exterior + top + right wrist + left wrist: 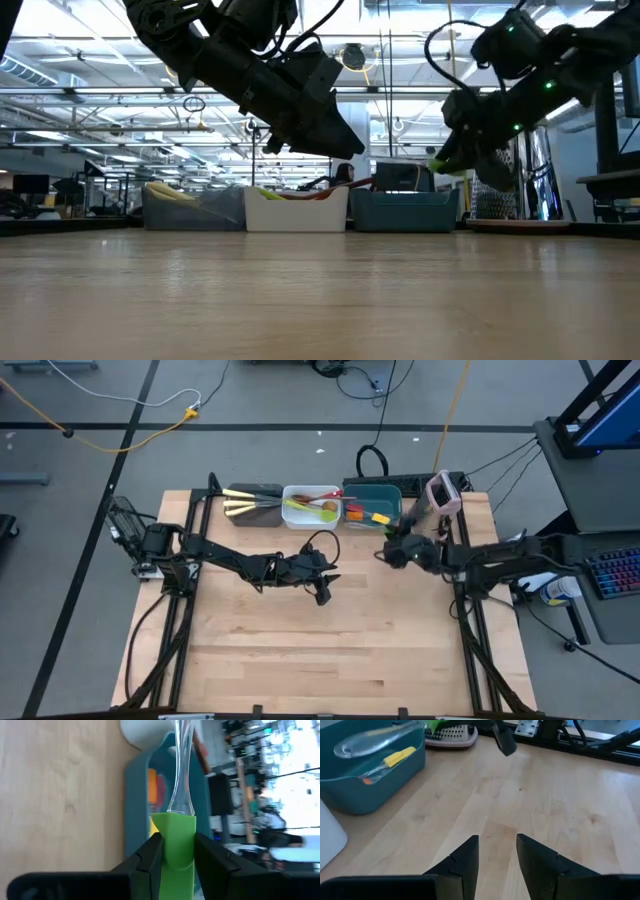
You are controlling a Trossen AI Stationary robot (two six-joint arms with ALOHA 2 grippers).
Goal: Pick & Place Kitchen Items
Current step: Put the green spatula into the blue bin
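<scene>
My right gripper (pixel 177 842) is shut on a spatula with a green head (pixel 177 827) and a clear handle (pixel 181 765). It hangs above the table beside the teal tub (pixel 372 510), which holds spatulas with yellow and orange heads (pixel 368 517). The white tub (pixel 310 507) holds red, green and wooden spoons. The dark grey tub (pixel 252 503) holds cream-handled knives. My left gripper (pixel 497 842) is open and empty, a little above the bare table at mid-table (pixel 322 588). My right gripper pinches the spatula's green head (pixel 172 845) between its two fingers. The clear handle runs on forward past the fingertips, in line with the fingers, over the teal tub (pixel 137 795). The spatula is lifted clear of the table (pixel 442 165).
The three tubs stand in a row at the table's far edge. A pink-and-grey box grater (pixel 443 493) stands at the far right, just behind my right gripper. The near half of the wooden table (pixel 320 660) is bare.
</scene>
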